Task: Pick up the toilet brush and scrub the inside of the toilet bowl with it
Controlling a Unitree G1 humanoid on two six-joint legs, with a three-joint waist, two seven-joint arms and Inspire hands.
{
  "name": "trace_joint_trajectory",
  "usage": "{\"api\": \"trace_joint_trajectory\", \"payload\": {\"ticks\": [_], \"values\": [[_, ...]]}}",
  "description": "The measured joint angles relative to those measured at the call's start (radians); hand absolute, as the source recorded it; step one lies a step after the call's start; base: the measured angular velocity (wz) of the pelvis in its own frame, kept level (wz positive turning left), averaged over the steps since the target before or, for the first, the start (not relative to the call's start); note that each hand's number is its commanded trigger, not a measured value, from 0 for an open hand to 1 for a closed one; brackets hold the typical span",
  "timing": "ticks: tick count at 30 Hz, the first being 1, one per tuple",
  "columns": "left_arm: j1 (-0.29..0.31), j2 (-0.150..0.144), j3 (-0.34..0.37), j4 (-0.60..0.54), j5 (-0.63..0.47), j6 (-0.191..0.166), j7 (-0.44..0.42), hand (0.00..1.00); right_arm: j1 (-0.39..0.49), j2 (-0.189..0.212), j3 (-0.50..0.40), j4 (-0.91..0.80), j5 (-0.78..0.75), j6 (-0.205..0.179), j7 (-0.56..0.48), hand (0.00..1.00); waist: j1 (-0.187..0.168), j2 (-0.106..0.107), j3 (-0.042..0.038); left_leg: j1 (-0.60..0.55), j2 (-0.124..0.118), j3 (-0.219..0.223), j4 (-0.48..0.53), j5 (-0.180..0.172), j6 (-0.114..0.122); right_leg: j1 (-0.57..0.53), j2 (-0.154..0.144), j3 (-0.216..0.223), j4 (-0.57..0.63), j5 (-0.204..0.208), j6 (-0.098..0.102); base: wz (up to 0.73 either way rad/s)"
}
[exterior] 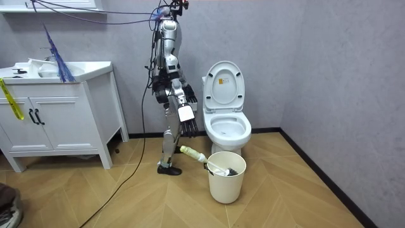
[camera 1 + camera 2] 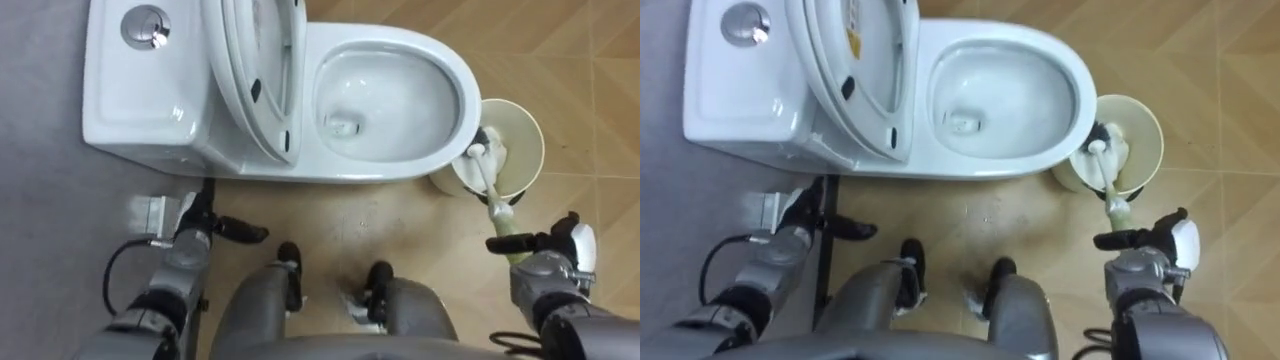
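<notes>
Both hands hang released with fingers straight: the left hand (image 2: 205, 228) is beside the toilet (image 2: 400, 50)'s tank end, and the right hand (image 2: 548, 250) is near the pale bucket (image 2: 525, 125), fingers lying across the toilet brush (image 2: 487, 170)'s green handle end. The room view shows the brush head in the bucket and the handle jutting over the rim just below that hand, though contact cannot be told. The raised lid (image 2: 250, 70)'s yellow label (image 2: 853, 35) is too small to read.

White toilet (image 2: 170, 100) against the grey wall, lid (image 2: 262, 70) and seat tipped upright, bowl (image 2: 385, 100) open with a little water at the bottom. Brush (image 2: 492, 190) with pale yellow-green handle and white head, tilted, head down inside a cream bucket (image 2: 538, 140) just beside the bowl's front, handle slanting out over the rim.
</notes>
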Motion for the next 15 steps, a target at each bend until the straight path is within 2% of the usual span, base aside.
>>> {"api": "trace_joint_trajectory", "payload": {"ticks": [5, 7, 9, 12, 13, 15], "values": [[-0.011, 0.002, -0.048, -0.059, -0.04, 0.0, 0.022, 0.0, -0.053, -0.049, 0.003, 0.003, 0.048, 0.013, -0.002, 0.0, -0.002, -0.004, 0.0042, -0.108, -0.014, 0.002, 0.045, 0.003, 0.003, -0.125, -0.031, -0.001, 0.104, -0.038, -0.003, 0.13], [-0.014, 0.008, -0.076, -0.102, -0.058, 0.0, 0.022, 0.0, -0.071, -0.061, 0.004, 0.0, 0.055, 0.021, -0.002, 0.0, -0.001, -0.01, 0.0101, -0.153, -0.013, 0.021, 0.064, 0.005, 0.007, -0.176, -0.042, 0.001, 0.144, -0.05, -0.006, 0.14], [-0.022, 0.011, -0.076, -0.132, -0.068, 0.0, 0.02, 0.0, -0.099, -0.072, 0.004, -0.001, 0.057, 0.025, -0.002, 0.0, 0.005, -0.013, 0.0175, -0.199, -0.013, 0.027, 0.089, 0.006, 0.009, -0.226, -0.049, 0.002, 0.178, -0.059, -0.01, 0.09], [-0.054, 0.022, -0.09, -0.16, -0.096, 0.0, 0.017, 0.0, -0.131, -0.09, 0.015, 0.001, 0.062, 0.024, -0.011, 0.0, 0.009, -0.009, 0.0241, -0.284, -0.008, 0.027, 0.146, 0.002, 0.013, -0.309, -0.061, 0.001, 0.248, -0.08, -0.016, 0.15], [-0.063, 0.021, -0.098, -0.17, -0.109, 0.0, 0.017, 0.0, -0.14, -0.098, 0.024, 0.0, 0.064, 0.023, -0.016, 0.0, 0.016, -0.005, 0.0278, -0.312, -0.005, 0.028, 0.167, 0.001, 0.015, -0.335, -0.063, 0.002, 0.272, -0.085, -0.018, 0.07], [-0.077, 0.018, -0.105, -0.181, -0.116, -0.002, 0.017, 0.0, -0.146, -0.11, 0.032, -0.005, 0.065, 0.022, -0.022, 0.0, 0.031, 0.0, 0.0304, -0.351, -0.006, 0.028, 0.204, -0.006, 0.015, -0.374, -0.064, 0.004, 0.309, -0.094, -0.023, 0.0]]}}
